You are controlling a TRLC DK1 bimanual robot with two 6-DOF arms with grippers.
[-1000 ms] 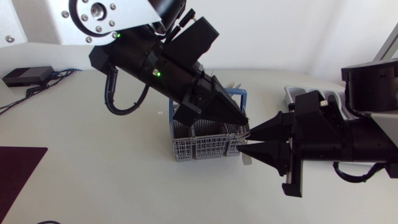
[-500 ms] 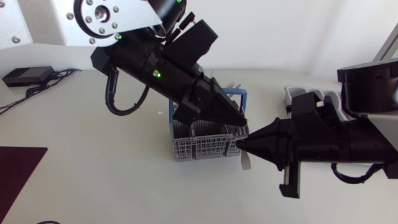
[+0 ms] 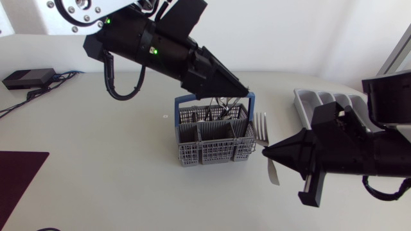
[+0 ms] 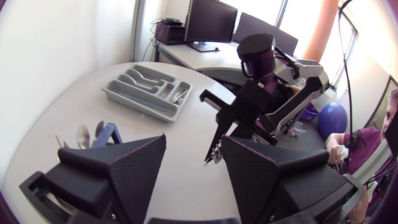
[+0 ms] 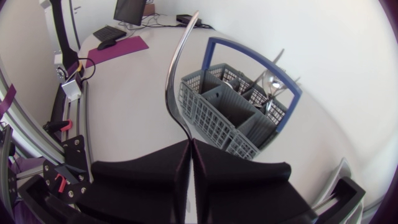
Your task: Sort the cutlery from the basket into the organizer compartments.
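Fork is pinched mid-handle between the closed fingers of the right gripper, just beside the basket, which stands near the tabletop's middle and holds what look like spoons. Left gripper hangs above the basket, fingers apart, empty. Organizer lies by the tabletop's right edge.

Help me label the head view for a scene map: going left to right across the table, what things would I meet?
Small black box with cables → grey cutlery basket → fork, gripped by the right gripper → grey organizer. The left gripper hangs over the basket, so it is left out.
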